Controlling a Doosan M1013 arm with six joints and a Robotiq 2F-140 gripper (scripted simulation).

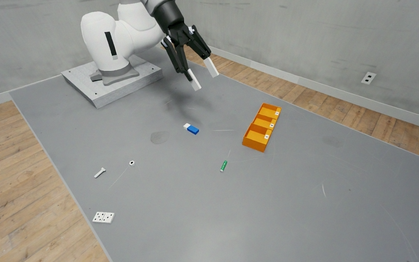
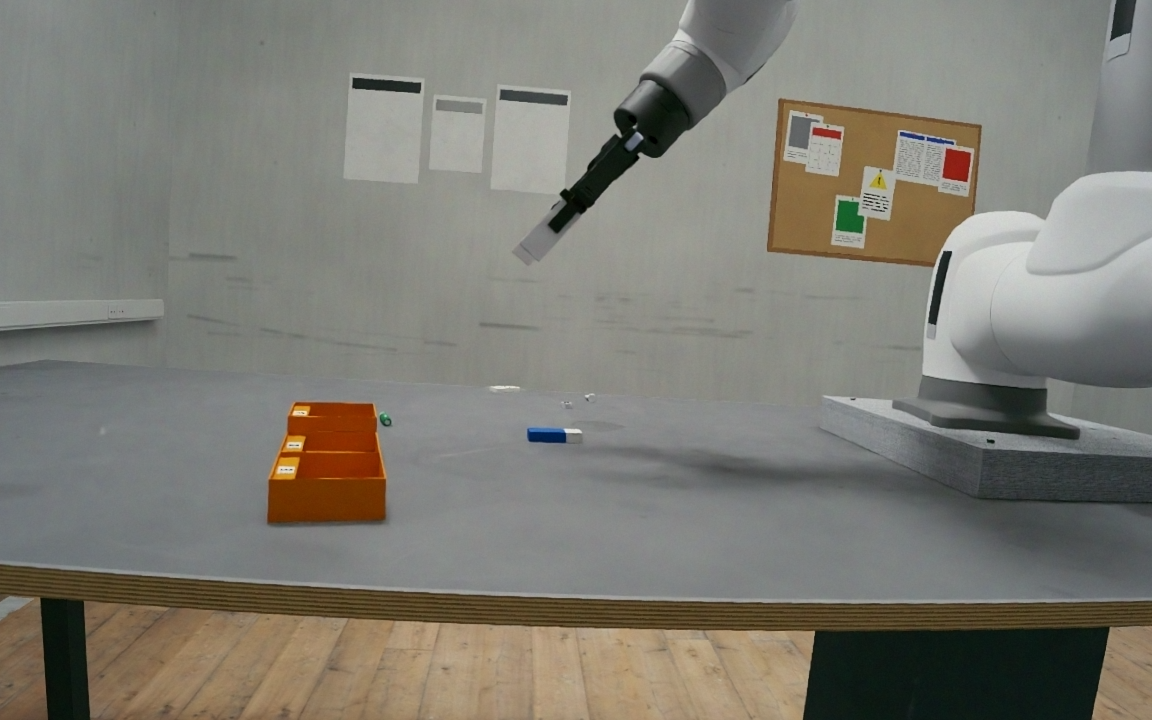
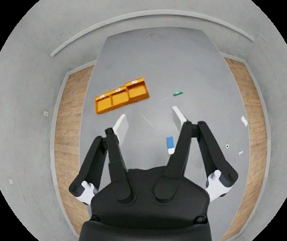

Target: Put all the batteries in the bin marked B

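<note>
the small green cylindrical battery with a white end (image 1: 223, 166) lies on its side on the grey table (image 1: 269, 202), near the orange three-compartment bin tray (image 1: 253, 143) and well apart from the black two-finger claw (image 1: 203, 76), which hangs high in the air, partly spread and grasping nothing. the battery looks light, rigid and smooth, so it will likely roll; pinching it across its middle, pads square to its long axis, seems safest.

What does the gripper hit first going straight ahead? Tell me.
Probably bare table, between the orange bins and the blue-white eraser; the gripper points at no object, though depth is unclear.
</note>
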